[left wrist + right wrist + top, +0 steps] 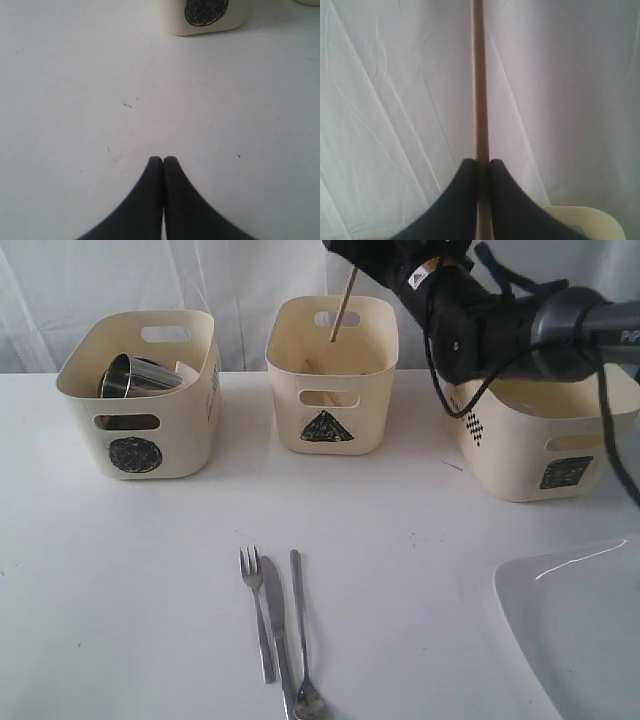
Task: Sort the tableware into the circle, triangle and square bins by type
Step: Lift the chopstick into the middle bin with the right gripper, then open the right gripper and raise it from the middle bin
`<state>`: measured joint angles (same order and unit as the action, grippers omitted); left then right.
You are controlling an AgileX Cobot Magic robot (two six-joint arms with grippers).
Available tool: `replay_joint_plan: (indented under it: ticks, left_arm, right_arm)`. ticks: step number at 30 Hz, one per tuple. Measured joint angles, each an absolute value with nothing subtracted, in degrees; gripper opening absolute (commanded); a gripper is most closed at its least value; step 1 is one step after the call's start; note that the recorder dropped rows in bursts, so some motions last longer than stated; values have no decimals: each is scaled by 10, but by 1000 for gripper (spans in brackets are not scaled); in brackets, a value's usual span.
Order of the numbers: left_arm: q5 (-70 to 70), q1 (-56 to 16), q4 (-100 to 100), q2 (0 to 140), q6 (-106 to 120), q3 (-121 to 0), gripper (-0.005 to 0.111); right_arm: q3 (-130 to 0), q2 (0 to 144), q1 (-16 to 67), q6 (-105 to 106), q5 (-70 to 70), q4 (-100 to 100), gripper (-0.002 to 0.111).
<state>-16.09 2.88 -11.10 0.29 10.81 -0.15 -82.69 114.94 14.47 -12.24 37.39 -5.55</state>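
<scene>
My right gripper [361, 262] [481, 161] is shut on a thin wooden chopstick [343, 308] [479, 75]. It holds the stick nearly upright, its lower end dipping into the triangle bin [332, 375]. The circle bin [140, 400] [205, 17] at the left holds a steel mug [135, 377]. The square bin [545, 445] stands at the right, partly behind my right arm. A fork [256, 605], knife [277, 630] and spoon [303, 640] lie side by side near the front edge. My left gripper [163, 159] is shut and empty over bare table; the exterior view does not show it.
A pale grey tray lies at the front right corner. White cloth hangs behind the bins. The table top [130, 580] is white. The right arm's cables hang over the square bin.
</scene>
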Motion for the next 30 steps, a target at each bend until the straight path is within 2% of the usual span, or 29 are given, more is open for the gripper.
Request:
replay_joint_plan:
  ticks: [7, 9, 15, 17, 25, 28, 30]
  left_arm:
    - [-161, 29, -111, 3, 108, -1, 0]
    - [-161, 29, -111, 3, 108, -1, 0]
    - [-161, 29, -111, 3, 108, -1, 0]
    - [-161, 29, -111, 3, 108, -1, 0]
    - [-161, 29, -111, 3, 108, -1, 0]
    - [-161, 29, -111, 3, 108, -1, 0]
    - [-161, 29, -111, 3, 108, -1, 0]
  right_arm:
    - [-856, 1222, 145, -34, 401, -79, 1]
    - [-874, 1238, 145, -25, 399, -80, 7]
    - [-904, 1256, 145, -19, 373, -81, 37]
    - [-906, 1256, 145, -19, 371, -81, 42]
    - [-907, 1255, 145, -19, 362, -82, 41]
    - [-907, 1239, 145, -19, 319, -82, 37]
    - [-907, 1221, 145, -19, 274, -82, 31]
